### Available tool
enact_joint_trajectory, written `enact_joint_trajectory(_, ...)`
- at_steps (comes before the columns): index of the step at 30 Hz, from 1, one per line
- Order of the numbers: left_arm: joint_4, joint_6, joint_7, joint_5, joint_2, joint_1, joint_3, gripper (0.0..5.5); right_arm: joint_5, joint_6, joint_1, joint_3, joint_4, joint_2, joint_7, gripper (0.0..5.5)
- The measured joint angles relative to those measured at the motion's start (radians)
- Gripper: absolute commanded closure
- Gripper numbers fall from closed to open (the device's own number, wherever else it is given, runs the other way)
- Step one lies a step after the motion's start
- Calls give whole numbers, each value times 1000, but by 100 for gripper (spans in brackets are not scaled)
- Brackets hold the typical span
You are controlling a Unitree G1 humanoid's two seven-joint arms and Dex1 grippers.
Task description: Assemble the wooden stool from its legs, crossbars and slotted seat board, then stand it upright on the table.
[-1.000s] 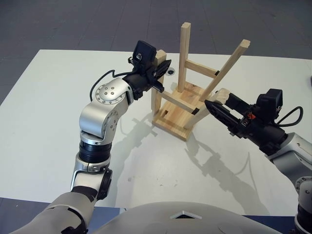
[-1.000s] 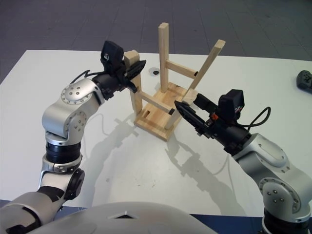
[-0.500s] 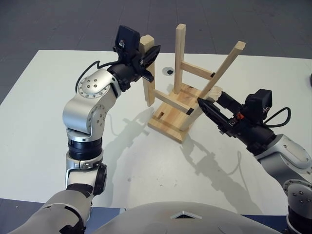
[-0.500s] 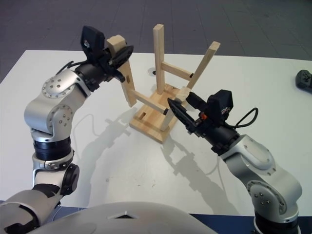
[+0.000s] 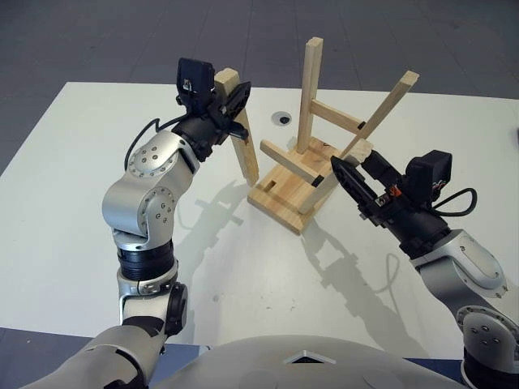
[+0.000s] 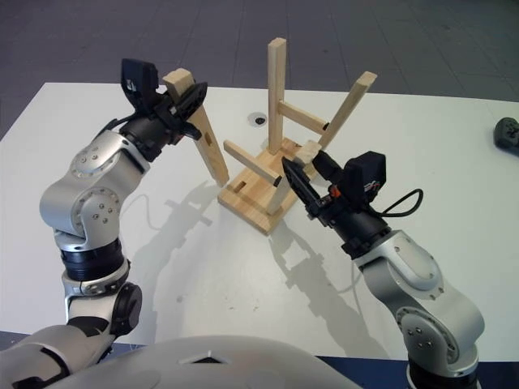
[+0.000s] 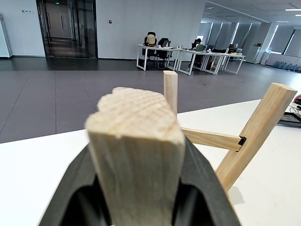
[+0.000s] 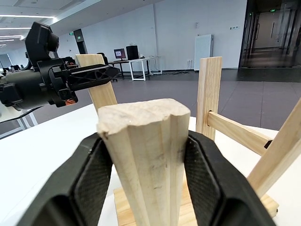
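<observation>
The stool lies upside down on the white table, its slotted seat board flat on the surface. Two far legs stick up, joined by a crossbar. My left gripper is shut on the top of a third leg, which leans left, its foot by the board's corner. The near crossbar has a free end a little apart from that leg. My right gripper is shut on the fourth leg, its fingers on both sides.
A small round hole sits in the table behind the stool. A dark object lies at the far right edge. Open table surface spreads in front of the stool and to its left.
My left gripper has swung up and left with its leg, tilting it off the near crossbar, whose end now stands free. The right gripper keeps its hold.
</observation>
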Motion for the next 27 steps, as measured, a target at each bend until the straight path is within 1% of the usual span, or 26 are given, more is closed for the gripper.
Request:
enact_joint_trajectory(5,30,-51,-17,3,2,-2,-16,444,-13,-4,-2,14,0,10,-1,328)
enact_joint_trajectory(13,88,-133,-36,42,5,2,-83,444,-33,-10,-10,33,2,18,1,328)
enact_joint_trajectory(27,95,-152,-58,54,30,21,-131,444,-39,-11,-13,36,5,24,4,328)
